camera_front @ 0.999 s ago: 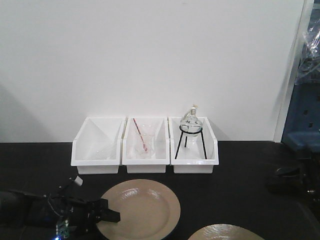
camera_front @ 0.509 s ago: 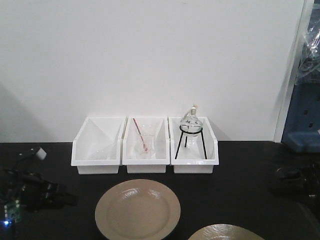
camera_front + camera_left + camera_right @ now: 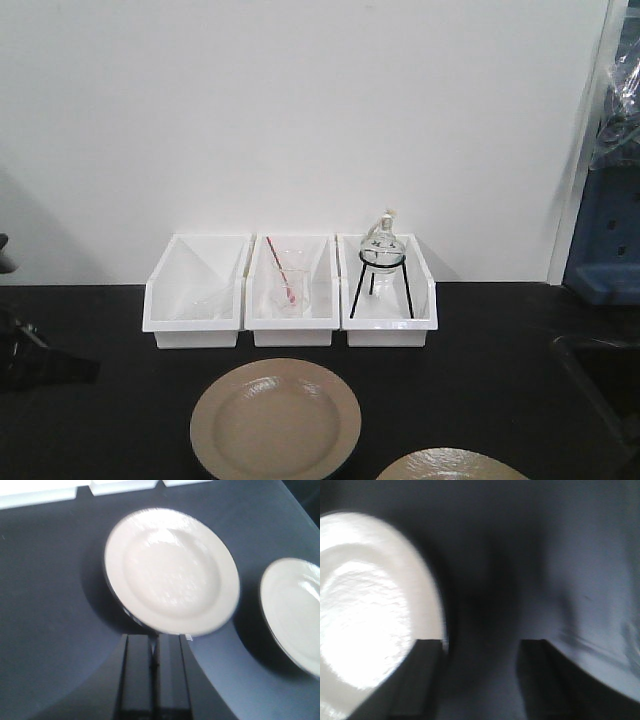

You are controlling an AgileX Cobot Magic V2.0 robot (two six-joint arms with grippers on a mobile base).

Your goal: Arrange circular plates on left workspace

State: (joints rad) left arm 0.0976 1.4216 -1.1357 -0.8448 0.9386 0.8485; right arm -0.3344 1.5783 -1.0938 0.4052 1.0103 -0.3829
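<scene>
- On the black tabletop [image 3: 480, 340], the 1st plate [image 3: 275, 420] lies flat at 6 o'clock from the middle of the 3 white bins [image 3: 292, 335], which stand side by side against the wall.
- At 4 o'clock from it, apart from it, lies the 2nd plate [image 3: 450, 466], cut off by the bottom edge of the front view.
- Both plates are round, glossy and tan with a dark rim.
- The middle bin holds a glass beaker [image 3: 288, 290] with a red rod in it; the bin at 3 o'clock holds a round glass flask [image 3: 382, 248] on a black stand.
- The left arm [image 3: 40, 365] sits at the far 9 o'clock edge, well apart from the 1st plate.
- From the left wrist, the left pincer [image 3: 154, 641] shows its 2 fingers drawn together, gripping nothing, with the 1st plate [image 3: 170, 570] at 12 o'clock and the 2nd plate [image 3: 295, 615] at 2 o'clock.
- The right pincer [image 3: 480, 645] hangs spread wide over bare tabletop, gripping nothing.
- At its 9 o'clock lies 1 tan plate [image 3: 365, 610]; the view is blurred, and I cannot tell which of the 2 it is.
</scene>
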